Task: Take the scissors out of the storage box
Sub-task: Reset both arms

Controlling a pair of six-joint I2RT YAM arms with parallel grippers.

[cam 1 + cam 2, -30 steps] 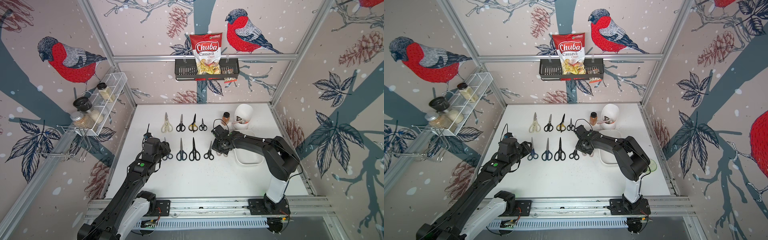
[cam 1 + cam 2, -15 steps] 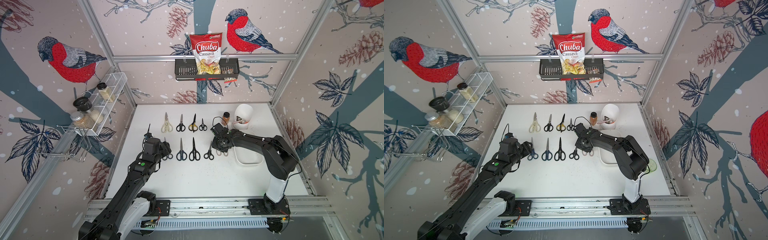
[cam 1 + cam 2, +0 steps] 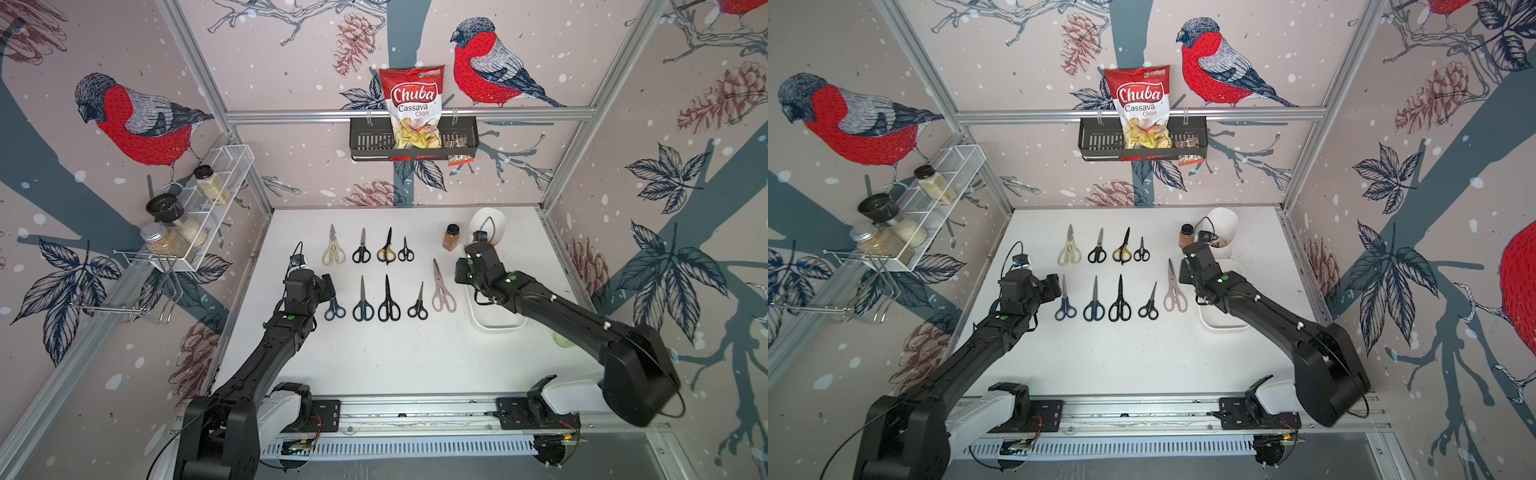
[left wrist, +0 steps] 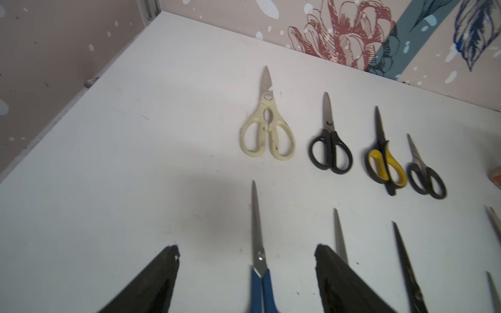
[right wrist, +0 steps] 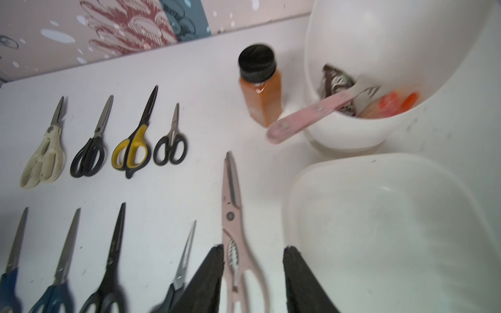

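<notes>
my left gripper (image 4: 246,248) is open well above the blue scissors (image 3: 334,309), centre-left in a top view. my right gripper (image 5: 254,248) gapes over the pinkish scissors (image 3: 439,286) beside the storage box (image 3: 498,316).

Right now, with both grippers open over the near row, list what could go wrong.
The left gripper is well above the blue-handled scissors; coming down off-centre could skew them into the neighbouring scissors. The right gripper is up clear of the pinkish-beige shears; on the way down a finger may snag a handle and drag them against the storage box.

Robot lab cell: aluminium frame (image 3: 291,115)
</notes>
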